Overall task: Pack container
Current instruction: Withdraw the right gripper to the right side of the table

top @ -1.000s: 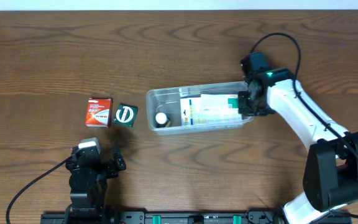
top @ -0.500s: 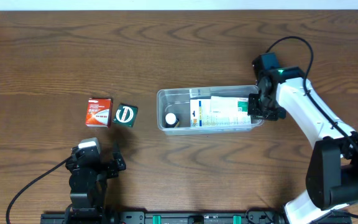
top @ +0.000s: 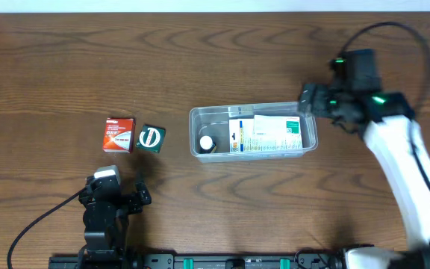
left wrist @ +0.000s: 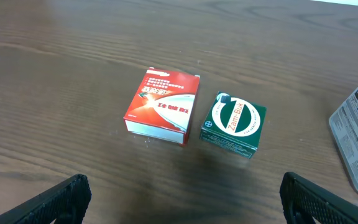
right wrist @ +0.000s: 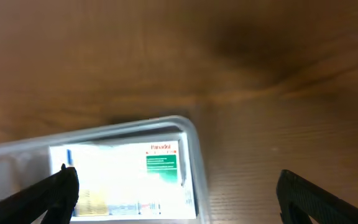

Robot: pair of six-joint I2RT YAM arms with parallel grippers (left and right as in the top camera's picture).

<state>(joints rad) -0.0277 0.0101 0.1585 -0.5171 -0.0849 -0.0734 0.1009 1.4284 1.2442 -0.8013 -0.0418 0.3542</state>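
Two small boxes lie outside the container [top: 197, 127]: a red box [top: 118, 135] and a green box [top: 151, 138], just beside each other on the table [top: 215, 52], left of the tub. The container sits near mid-table, long side running left to right. It holds a white printed carton [top: 271, 133] and a small round white item [top: 205, 142] at its left end (I cannot tell what that item is).

My left gripper [left wrist: 188, 202] hangs near the two boxes, fingers wide apart, nothing between them. My right gripper [right wrist: 179, 196] is likewise spread and empty, above the container's right end.

Procedure, as I judge it:
1. Take the green box first with the left arm, as it lies nearer the tub.
2. Set the fingers on the two faces that do not look toward the red box, so that no finger enters the narrow gap.
3. Descend squarely and close only when both fingers straddle the box.
4. Place it in the free space at the tub's left end, with the right arm out of that path.
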